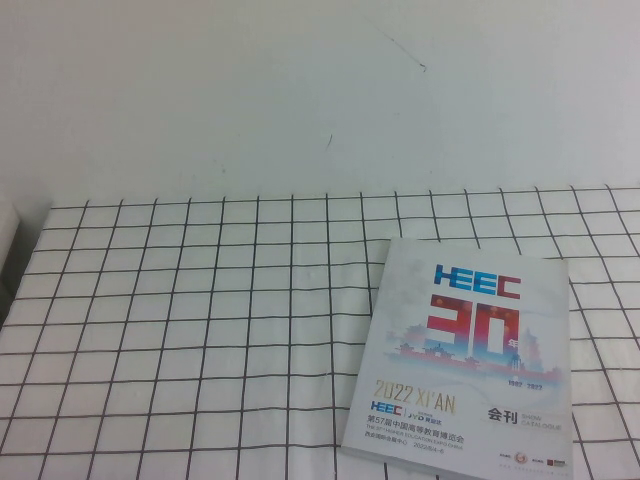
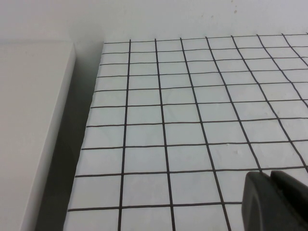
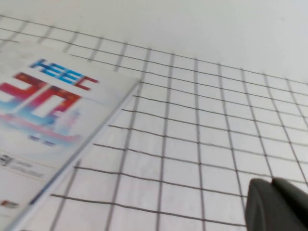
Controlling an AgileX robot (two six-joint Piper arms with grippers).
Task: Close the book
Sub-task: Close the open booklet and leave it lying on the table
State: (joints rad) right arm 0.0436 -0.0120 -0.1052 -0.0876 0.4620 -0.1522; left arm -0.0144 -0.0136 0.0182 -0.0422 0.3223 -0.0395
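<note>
On the right front part of the checked cloth [image 1: 200,330] sits the book [image 1: 465,360], already shut and lying flat, cover up. Its long axis runs from the robot's side toward the wall [image 1: 300,90], with the far end leaning a bit to the right, so it's not square with the grid lines. The "HEEC 30" title sits at the far end and reads upright from the robot's side. The near edge slips out of the high view.

Neither arm shows up in the high view. The left gripper [image 2: 270,174] only peeks into its wrist view, hanging over bare cloth near the cloth's left edge, well apart from the book. It's clenched on nothing, both halves pressed together. The right gripper [image 3: 272,182] hangs over the cloth near the book, not touching it, also clenched and holding nothing.
</note>
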